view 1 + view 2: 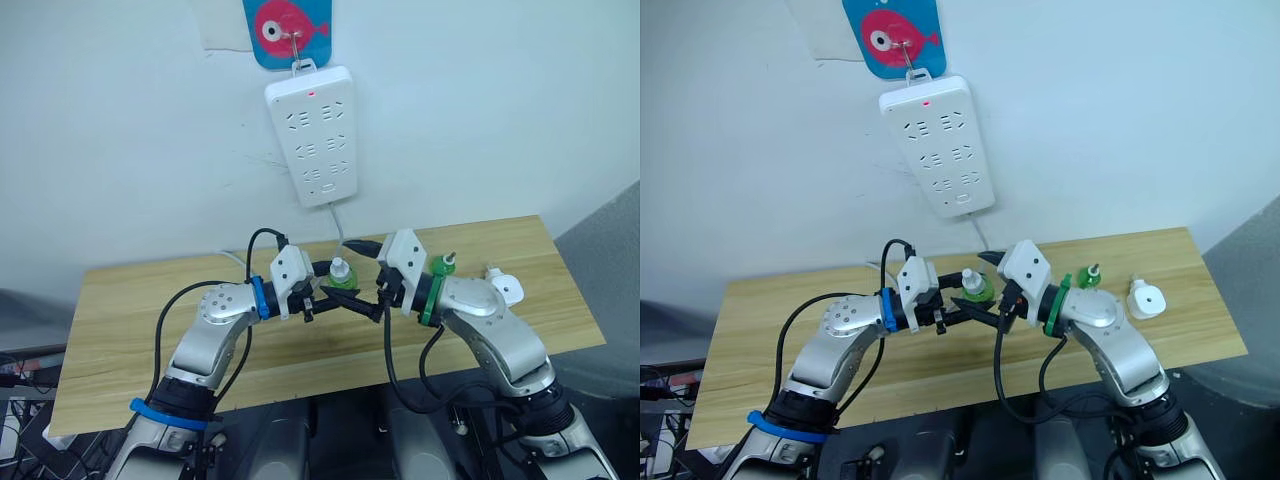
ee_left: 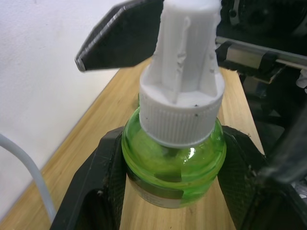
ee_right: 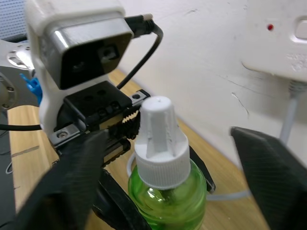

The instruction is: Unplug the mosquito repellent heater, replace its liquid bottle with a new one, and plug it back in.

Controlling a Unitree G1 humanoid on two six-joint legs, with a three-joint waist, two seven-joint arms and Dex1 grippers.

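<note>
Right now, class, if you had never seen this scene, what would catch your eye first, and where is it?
A green liquid bottle with a white cap stands out, held upright over the middle of the wooden table between the fingers of the left claw; the right claw is open around its cap. Above, a white power strip hangs on the wall below a fish picture. At the table's right lie the white heater and a second green bottle.
</note>
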